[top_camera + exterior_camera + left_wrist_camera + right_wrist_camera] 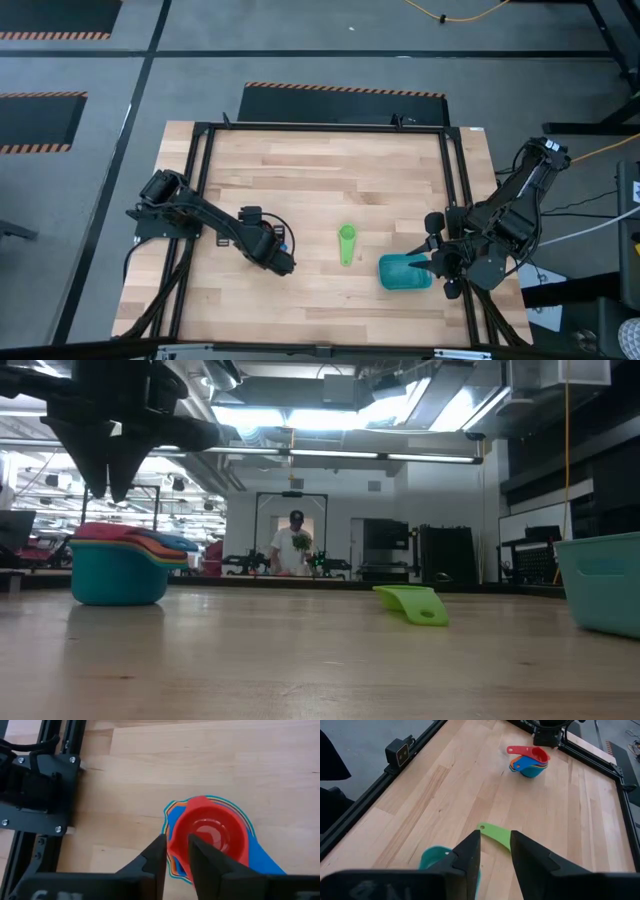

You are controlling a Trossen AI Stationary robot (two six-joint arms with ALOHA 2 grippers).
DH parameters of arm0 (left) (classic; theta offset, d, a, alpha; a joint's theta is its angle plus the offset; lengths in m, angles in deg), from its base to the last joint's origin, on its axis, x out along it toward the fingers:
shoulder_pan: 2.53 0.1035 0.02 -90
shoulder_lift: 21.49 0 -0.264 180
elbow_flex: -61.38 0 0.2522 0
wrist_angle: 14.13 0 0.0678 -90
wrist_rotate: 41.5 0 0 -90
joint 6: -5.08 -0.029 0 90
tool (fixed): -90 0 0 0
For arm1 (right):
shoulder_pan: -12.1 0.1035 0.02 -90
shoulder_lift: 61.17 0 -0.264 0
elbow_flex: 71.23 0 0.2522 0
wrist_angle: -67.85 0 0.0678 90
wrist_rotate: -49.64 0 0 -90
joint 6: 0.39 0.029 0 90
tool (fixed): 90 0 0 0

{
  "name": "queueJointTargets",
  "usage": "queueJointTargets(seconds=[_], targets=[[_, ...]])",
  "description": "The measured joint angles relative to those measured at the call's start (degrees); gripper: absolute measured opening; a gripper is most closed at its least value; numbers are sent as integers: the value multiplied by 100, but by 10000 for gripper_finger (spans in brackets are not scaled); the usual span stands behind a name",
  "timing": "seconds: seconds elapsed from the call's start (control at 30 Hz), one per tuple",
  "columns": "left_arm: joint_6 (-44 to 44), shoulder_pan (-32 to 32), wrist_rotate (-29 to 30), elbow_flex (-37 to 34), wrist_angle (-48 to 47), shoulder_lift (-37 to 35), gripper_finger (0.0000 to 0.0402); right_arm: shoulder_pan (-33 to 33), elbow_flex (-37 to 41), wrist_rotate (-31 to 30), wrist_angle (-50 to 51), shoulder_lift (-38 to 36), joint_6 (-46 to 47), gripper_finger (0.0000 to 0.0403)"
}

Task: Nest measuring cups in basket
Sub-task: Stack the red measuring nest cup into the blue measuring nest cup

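1. I am holding my left gripper (176,855) above the nested stack of small round plastic measuring cups (210,837), its fingers parted by a narrow gap that straddles the near rim of the red top cup (212,834); I cannot tell whether they are touching it.
2. My right gripper (495,849) is waiting well above the small teal plastic basket (404,272), fingers slightly apart; they are not holding it.
3. The stack is sitting on the wooden table (320,180), well apart from the basket.
4. A lime-green cup (346,243) is lying alone between them.
5. I judge these cups light, stiff and slippery; pinching a rim wall or a flat handle looks the surest hold.
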Motion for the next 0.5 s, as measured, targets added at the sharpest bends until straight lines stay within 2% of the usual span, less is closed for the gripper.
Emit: queueJointTargets(seconds=[0.17,0.5], targets=[[-425,-5,-60,0,88,0,94,0,0,0,0,0,-2,112],[-1448,-348,-1491,120,311,-2,96,1,0,0,1,0,5,112]])
